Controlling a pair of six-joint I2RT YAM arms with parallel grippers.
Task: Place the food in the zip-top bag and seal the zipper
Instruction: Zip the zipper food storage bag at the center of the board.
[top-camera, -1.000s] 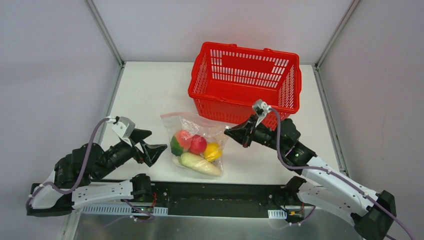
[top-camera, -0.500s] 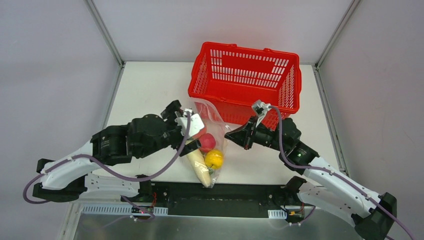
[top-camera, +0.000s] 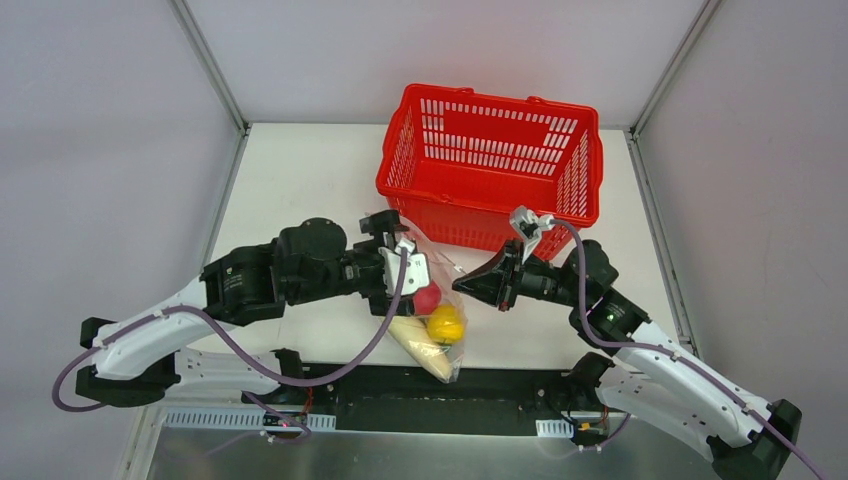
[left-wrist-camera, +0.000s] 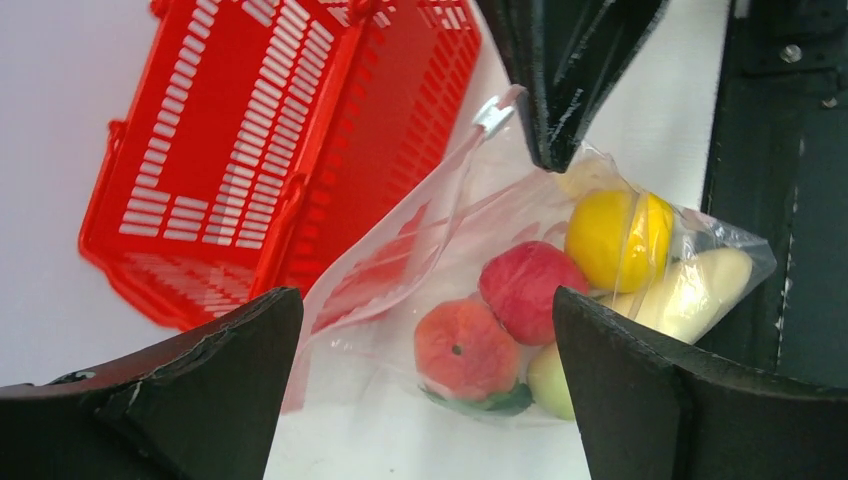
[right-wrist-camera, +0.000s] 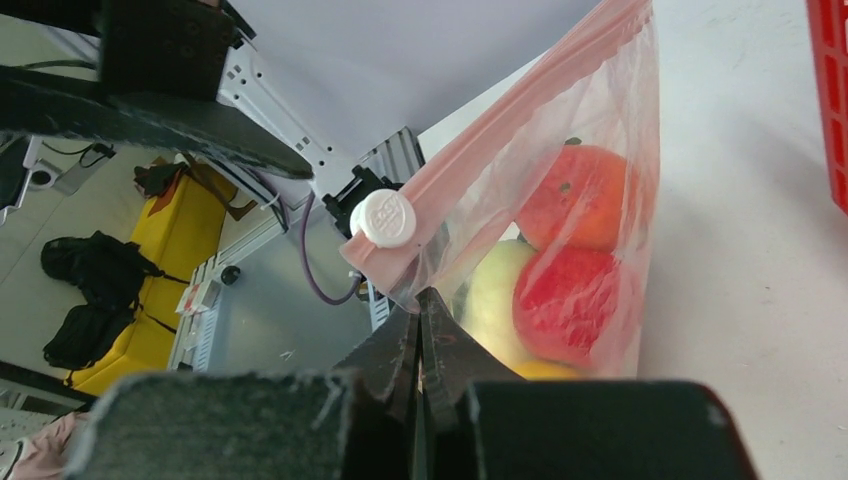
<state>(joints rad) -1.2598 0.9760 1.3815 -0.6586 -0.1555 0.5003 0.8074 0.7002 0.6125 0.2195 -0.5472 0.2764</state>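
Your stock, by colour:
- Zip-top bag (left-wrist-camera: 400, 270): clear, with a pinkish-red zipper (right-wrist-camera: 520, 120) and a white slider (right-wrist-camera: 385, 217).
- Inside, you have a yellow ball (left-wrist-camera: 612, 240), red ball (left-wrist-camera: 530, 290), peach-orange ball (left-wrist-camera: 467, 350), white radish (left-wrist-camera: 700, 290) and green leaf (left-wrist-camera: 490, 402).
- Basket (top-camera: 490, 160): red, slotted mesh.
- Counter (top-camera: 300, 190): white.

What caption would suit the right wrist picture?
The right gripper, shut, pinches the bag of food just under its pink zipper and white slider.

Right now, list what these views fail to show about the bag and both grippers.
Top view: the left gripper covers the mouth of the zip-top bag.
Right wrist view: the zipper runs off the top edge, so whether it's sealed can't be told.
Left wrist view: the right gripper hides its own pinch point.
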